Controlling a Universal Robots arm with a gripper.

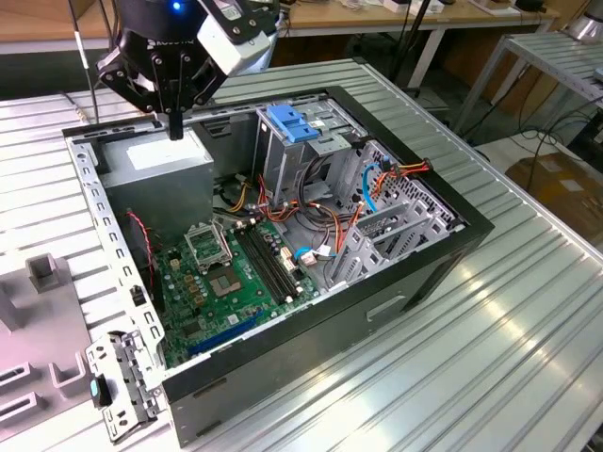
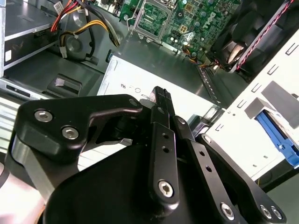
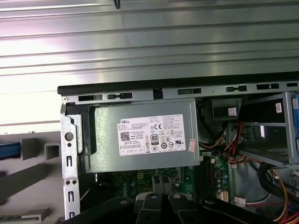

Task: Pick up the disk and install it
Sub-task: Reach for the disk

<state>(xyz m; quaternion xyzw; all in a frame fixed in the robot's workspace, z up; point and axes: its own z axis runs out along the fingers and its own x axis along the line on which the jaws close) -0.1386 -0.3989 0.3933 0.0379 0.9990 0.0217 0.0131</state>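
Note:
My gripper (image 1: 175, 130) hangs over the back left corner of the open computer case (image 1: 429, 259) in the exterior view, just above the grey power supply box (image 1: 160, 162). Its two black fingers (image 2: 161, 100) are pressed together with nothing between them. A blue plastic rail (image 3: 9, 150) sits among grey holders outside the case wall; it looks like the edge of the disk (image 2: 276, 137), though the disk's face is hidden.
Inside the case stands a tall metal drive cage with a blue latch (image 1: 287, 122), next to red and orange cables (image 1: 400, 171). The green motherboard (image 1: 226, 282) lies on the case floor. Grey fixture blocks (image 1: 42, 271) stand at the exterior view's left on a ribbed metal table (image 1: 490, 358).

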